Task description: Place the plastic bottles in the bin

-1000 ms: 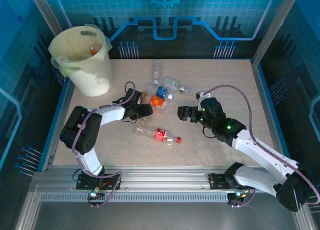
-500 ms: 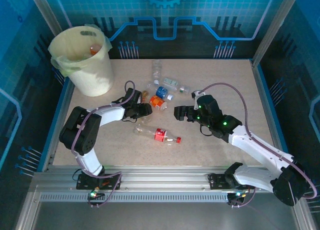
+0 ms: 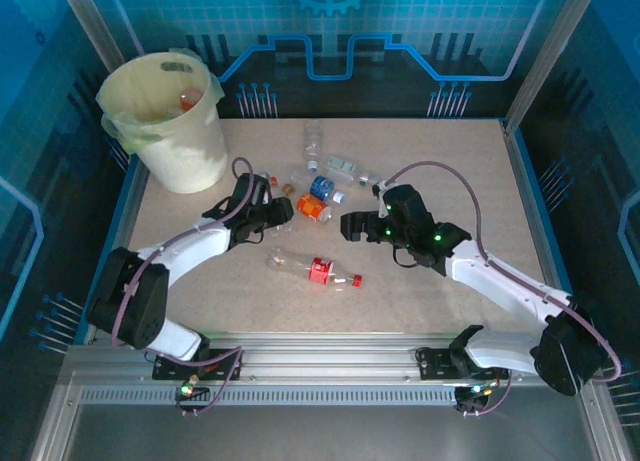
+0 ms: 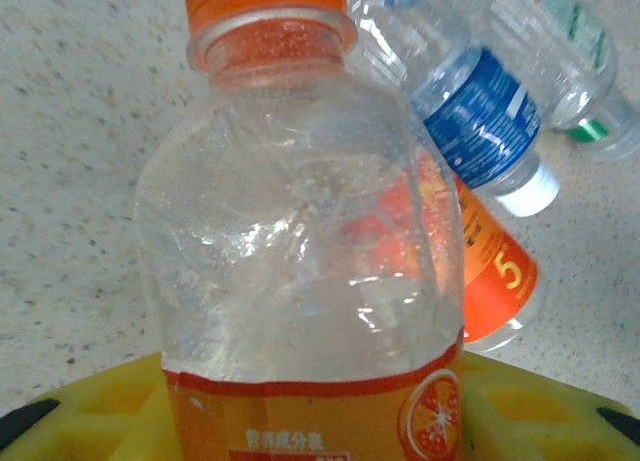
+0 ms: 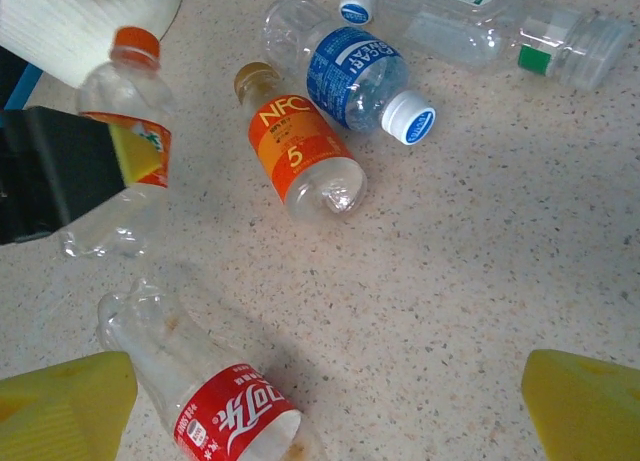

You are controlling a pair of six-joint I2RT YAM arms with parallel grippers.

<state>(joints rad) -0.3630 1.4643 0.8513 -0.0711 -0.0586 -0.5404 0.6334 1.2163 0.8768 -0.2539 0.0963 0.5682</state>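
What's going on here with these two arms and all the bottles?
Two robot arms are clearing plastic bottles off a table into the bin at its far left corner. The left pincer is clamped on an orange-capped bottle beside the pile. The right pincer is open and empty, hovering near a red-label bottle and an orange-label bottle. A blue-label bottle and a few others lie loose, so there is work left.
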